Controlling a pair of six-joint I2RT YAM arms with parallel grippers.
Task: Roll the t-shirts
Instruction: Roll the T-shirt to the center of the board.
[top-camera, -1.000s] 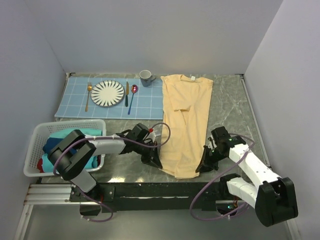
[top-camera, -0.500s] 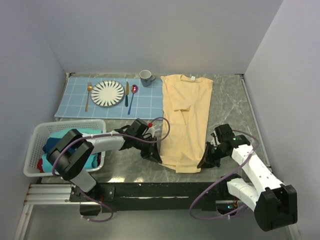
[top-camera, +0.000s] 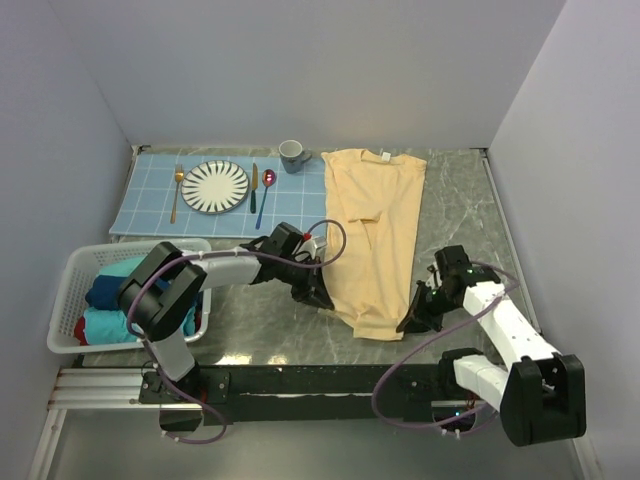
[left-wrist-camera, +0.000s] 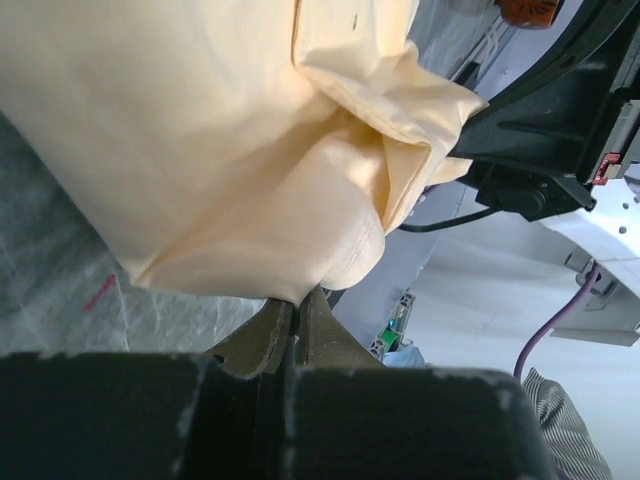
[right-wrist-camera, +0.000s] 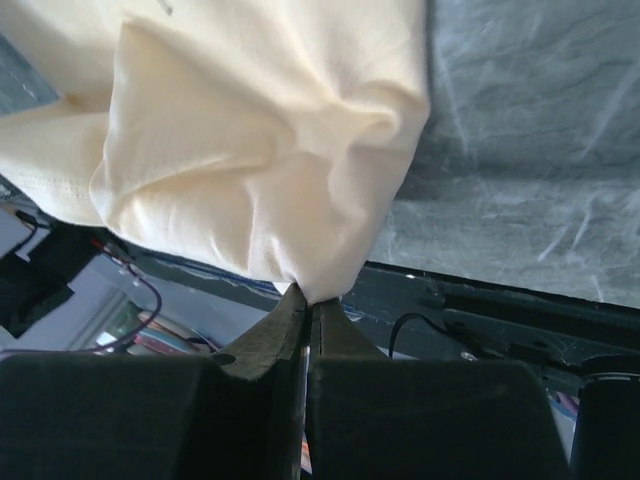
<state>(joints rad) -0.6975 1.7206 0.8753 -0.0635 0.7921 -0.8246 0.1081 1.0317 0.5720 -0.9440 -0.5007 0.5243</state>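
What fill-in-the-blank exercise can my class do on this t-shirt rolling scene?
1. The yellow t-shirt's near hem is pinched by ______ shut grippers: the left gripper and the right gripper.
2. The teal and navy clothes lie in a white ______.
3. Just left of the plate lies a gold ______.
Missing words: two; basket; fork.

Both arms stretch low and forward, angled inward. The left gripper (top-camera: 318, 298) points right, its jaws pinched together on the near hem of the pale yellow t-shirt (top-camera: 375, 230). The right gripper (top-camera: 410, 322) points left, jaws likewise clamped on that hem's right corner.
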